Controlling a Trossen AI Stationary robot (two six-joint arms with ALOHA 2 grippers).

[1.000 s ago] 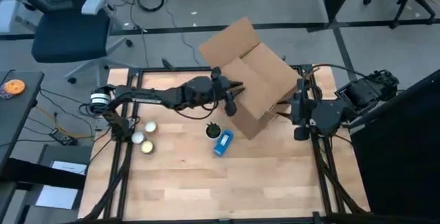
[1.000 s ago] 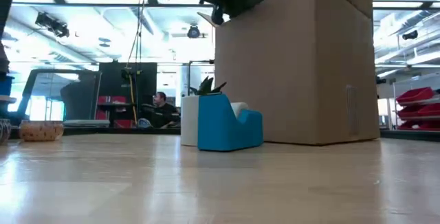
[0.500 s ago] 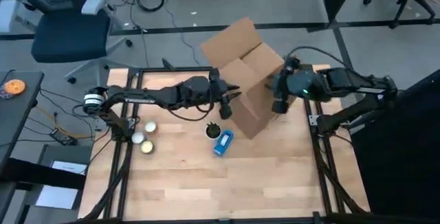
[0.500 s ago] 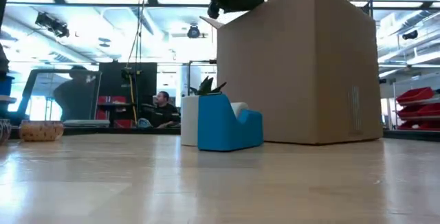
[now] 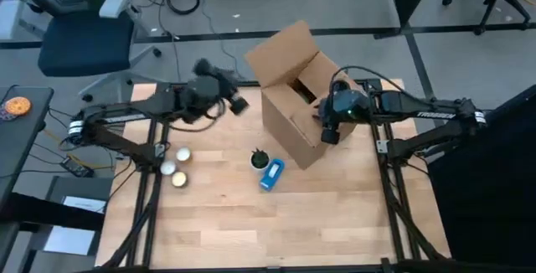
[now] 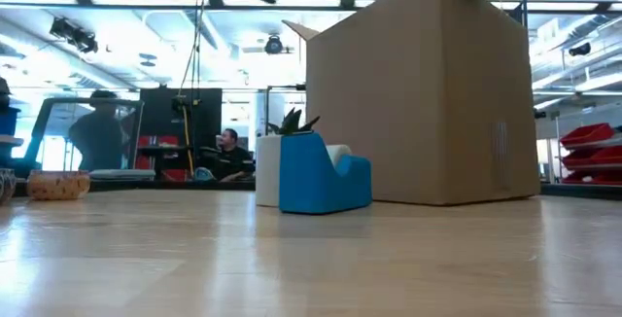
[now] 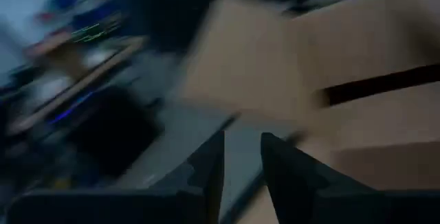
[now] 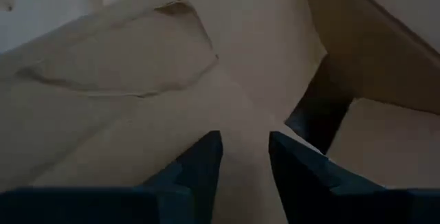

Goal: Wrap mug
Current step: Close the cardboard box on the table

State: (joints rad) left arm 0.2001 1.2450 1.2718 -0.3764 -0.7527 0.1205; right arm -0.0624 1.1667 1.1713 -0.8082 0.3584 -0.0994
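Cardboard fills much of what we see: an open box [image 5: 295, 97] stands at the far middle of the counter [image 5: 251, 214], its flaps up. In the high view our right arm reaches in from three o'clock, stretched almost level across the counter's far right part, and its end effector [image 5: 328, 126] hangs over the box's right-hand edge. The right wrist view shows that end effector [image 8: 244, 157] with its two dark fingers [image 8: 199, 159] spread a little apart, nothing between them, pointing down at the box's creased top flaps [image 8: 137, 80].

Our left arm comes from nine o'clock, bent and lifted, with its end effector [image 5: 234, 101] in the air just off the box's left flap, at about ten o'clock from the box's middle. The left wrist view is smeared, yet we can make out its fingers [image 7: 210, 172] held slightly apart and empty, with the box [image 7: 357, 93] ahead of them.

We cannot see a mug plainly. At six o'clock from the box, just beside its near corner, lies a blue holder [image 5: 271, 173], and touching it at its ten o'clock is a small dark plant [image 5: 259, 157]. The low view shows the blue holder [image 6: 321, 176] with something white [image 6: 266, 169] behind it, which we cannot identify. Three round pale things [image 5: 176, 166] sit near the counter's left edge, well apart from the box.
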